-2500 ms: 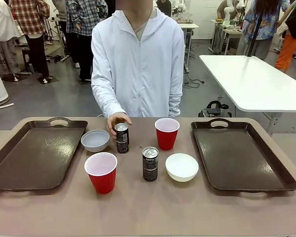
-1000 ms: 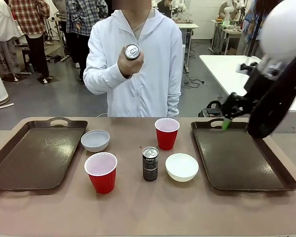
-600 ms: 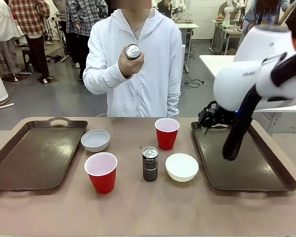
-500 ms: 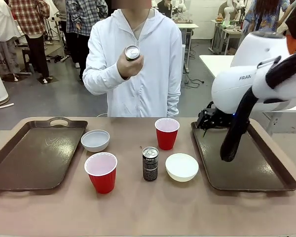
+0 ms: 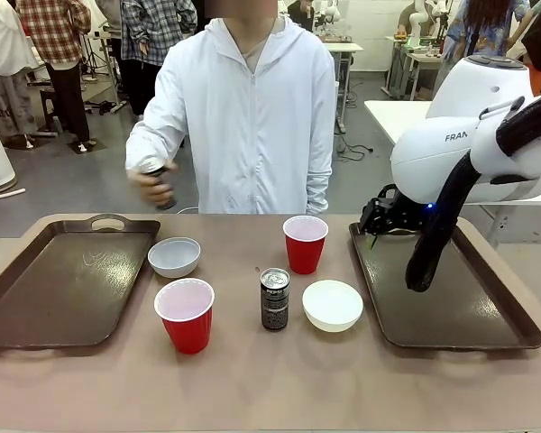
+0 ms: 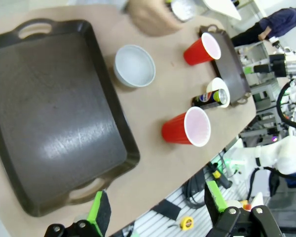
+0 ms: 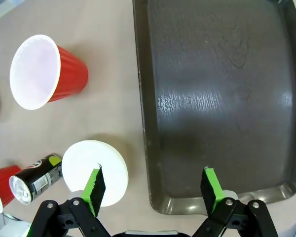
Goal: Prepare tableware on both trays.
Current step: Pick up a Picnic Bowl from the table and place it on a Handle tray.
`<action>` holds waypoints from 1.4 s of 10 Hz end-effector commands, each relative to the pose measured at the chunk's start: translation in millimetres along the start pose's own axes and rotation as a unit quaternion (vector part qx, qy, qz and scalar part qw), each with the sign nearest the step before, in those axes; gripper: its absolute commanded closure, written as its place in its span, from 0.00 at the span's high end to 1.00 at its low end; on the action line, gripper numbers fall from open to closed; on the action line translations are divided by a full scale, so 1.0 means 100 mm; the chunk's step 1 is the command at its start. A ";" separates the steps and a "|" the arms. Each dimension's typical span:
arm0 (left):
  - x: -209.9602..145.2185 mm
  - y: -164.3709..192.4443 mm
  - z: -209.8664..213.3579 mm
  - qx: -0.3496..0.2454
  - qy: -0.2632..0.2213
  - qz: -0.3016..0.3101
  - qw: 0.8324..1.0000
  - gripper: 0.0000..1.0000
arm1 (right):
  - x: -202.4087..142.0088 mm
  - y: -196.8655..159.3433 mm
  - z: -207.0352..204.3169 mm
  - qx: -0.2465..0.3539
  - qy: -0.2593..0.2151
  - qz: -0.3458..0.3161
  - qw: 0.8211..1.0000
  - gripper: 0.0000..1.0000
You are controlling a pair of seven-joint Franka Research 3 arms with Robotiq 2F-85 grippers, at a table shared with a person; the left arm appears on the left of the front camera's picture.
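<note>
Tableware sits on the tabletop (image 5: 252,388) between two empty dark brown rectangular plastic trays (image 5: 63,289): two red plastic cups (image 5: 185,320), two round white bowls (image 5: 333,305), one slim dark can (image 5: 274,302); the person's hand (image 5: 149,180) holds another. Nothing placed yet. Both arms' jaws gape wide, empty. The white right arm (image 5: 451,158) reads "FRAN".

Tan tabletop (image 5: 270,388). Left tray (image 5: 63,289) along left edge, right tray (image 5: 451,307) along right edge. Between them, toward far edge: far bowl (image 5: 174,257), far cup (image 5: 305,244). Row toward the near edge, left to right: near cup (image 5: 185,314), can (image 5: 274,299), near bowl (image 5: 333,305). All upright, apart.
</note>
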State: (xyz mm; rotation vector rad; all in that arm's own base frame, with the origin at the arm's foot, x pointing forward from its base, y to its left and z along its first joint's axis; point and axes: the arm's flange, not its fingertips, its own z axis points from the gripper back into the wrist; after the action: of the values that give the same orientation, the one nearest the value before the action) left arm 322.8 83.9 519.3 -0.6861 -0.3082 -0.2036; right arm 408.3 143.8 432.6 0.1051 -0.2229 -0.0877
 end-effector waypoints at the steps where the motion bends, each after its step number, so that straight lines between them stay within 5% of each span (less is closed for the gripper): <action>1: 0.01 0.00 0.00 -0.010 -0.005 -0.006 1.000 1.00 | -0.03 0.02 0.00 -0.015 -0.001 -0.009 1.000 1.00; 9: 0.01 0.00 0.00 -0.010 -0.005 -0.006 1.000 1.00 | -0.37 0.60 -0.69 -0.085 0.094 0.094 0.987 1.00; 12: 0.01 0.00 0.00 -0.010 -0.005 -0.006 1.000 1.00 | -0.34 0.78 -0.90 -0.051 0.090 0.119 0.988 1.00; 13: 0.01 0.00 0.00 -0.010 -0.005 -0.006 1.000 1.00 | -0.31 0.80 -0.93 -0.035 0.070 0.116 0.990 0.81; 14: 0.01 0.00 0.00 -0.010 -0.005 -0.006 1.000 1.00 | -0.30 0.81 -0.96 -0.025 0.062 0.107 0.992 0.81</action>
State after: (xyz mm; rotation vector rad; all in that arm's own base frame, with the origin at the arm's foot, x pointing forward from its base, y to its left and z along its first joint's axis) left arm 322.8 83.9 519.3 -0.6861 -0.3081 -0.2037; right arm 401.9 232.9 347.9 0.0081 -0.0717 0.1520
